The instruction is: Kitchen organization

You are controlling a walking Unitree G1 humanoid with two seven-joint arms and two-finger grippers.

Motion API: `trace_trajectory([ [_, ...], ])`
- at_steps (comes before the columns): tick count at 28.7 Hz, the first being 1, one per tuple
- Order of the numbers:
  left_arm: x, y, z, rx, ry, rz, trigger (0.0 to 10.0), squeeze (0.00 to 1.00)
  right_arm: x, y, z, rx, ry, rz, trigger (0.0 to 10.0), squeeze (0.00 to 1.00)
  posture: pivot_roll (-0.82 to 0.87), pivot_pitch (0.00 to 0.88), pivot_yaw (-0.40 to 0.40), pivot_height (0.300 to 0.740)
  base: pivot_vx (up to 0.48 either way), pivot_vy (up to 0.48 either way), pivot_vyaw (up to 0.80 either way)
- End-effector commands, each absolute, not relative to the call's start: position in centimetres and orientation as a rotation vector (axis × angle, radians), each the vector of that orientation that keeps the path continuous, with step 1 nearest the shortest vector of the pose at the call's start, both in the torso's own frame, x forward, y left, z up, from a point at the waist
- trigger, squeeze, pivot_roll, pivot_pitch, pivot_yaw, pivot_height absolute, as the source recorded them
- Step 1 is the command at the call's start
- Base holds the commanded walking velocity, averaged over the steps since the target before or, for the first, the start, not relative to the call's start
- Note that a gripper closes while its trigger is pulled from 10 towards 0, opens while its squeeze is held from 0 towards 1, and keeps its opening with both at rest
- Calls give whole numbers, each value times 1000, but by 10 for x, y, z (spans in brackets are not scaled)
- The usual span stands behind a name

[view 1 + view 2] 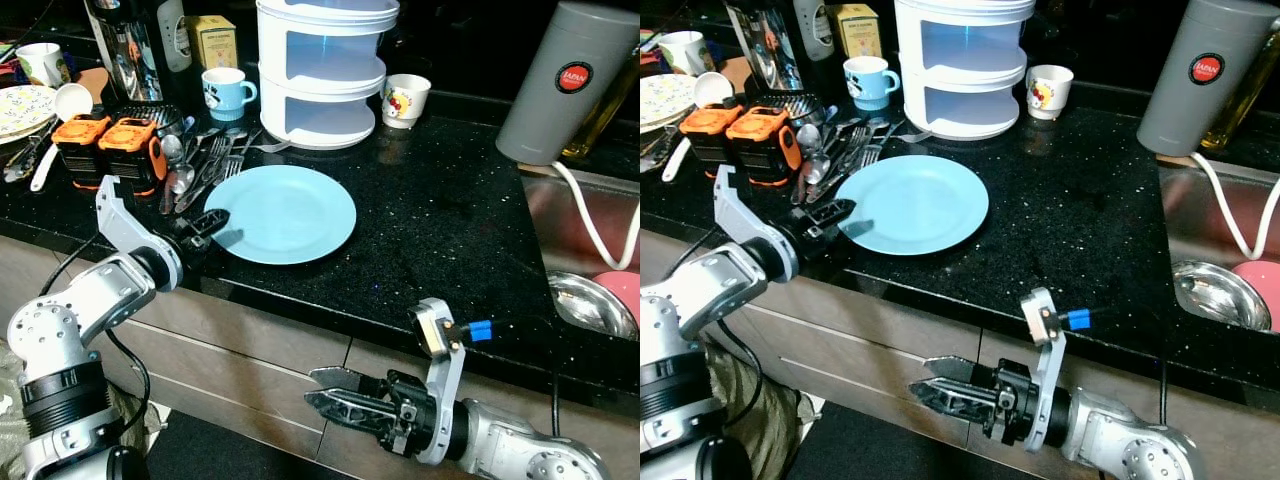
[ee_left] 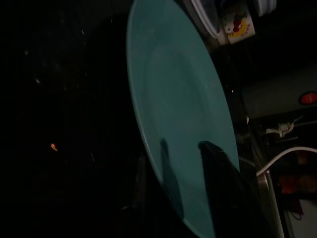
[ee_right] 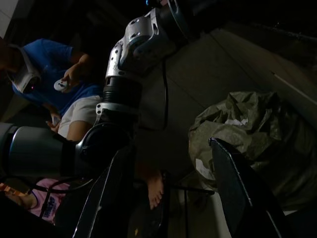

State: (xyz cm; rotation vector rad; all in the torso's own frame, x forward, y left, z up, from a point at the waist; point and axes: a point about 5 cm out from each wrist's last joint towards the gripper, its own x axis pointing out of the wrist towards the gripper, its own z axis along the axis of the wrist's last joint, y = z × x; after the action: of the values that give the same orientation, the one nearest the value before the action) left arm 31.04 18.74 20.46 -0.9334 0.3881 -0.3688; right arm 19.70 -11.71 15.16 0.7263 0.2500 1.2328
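Note:
A light blue plate point(image 1: 285, 212) lies flat on the black counter point(image 1: 450, 230), close to its front edge. My left gripper point(image 1: 208, 224) is at the plate's left rim. In the left wrist view one dark finger point(image 2: 220, 171) lies over the plate point(image 2: 183, 114) and the other sits outside the rim, so the jaws straddle the edge, open. My right gripper point(image 1: 325, 390) is just off the counter's front edge, a little above the height of its top, open with nothing between its fingers point(image 3: 233, 183).
Left of the plate lie loose cutlery point(image 1: 195, 165) and two orange-black packs point(image 1: 110, 145). Behind stand a blue mug point(image 1: 227, 92), a white tiered container point(image 1: 322, 70), a white cup point(image 1: 405, 100) and a grey flask point(image 1: 565, 85). The sink point(image 1: 590, 300) is right. A person point(image 3: 54, 89) sits nearby.

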Motion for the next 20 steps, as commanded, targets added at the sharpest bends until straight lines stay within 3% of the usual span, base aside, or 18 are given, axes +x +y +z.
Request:
trace_trajectory([
  [1, 309, 186, 195, -931, 447, -355, 0, 0, 196, -118, 155, 714, 227, 1226, 10000, 0, 29, 41, 11, 740, 0, 0, 0],
  [20, 308, 186, 205, -929, 402, -367, 0, 0, 211, -131, 155, 844, 117, 1005, 10000, 0, 37, 52, 21, 740, 0, 0, 0],
])
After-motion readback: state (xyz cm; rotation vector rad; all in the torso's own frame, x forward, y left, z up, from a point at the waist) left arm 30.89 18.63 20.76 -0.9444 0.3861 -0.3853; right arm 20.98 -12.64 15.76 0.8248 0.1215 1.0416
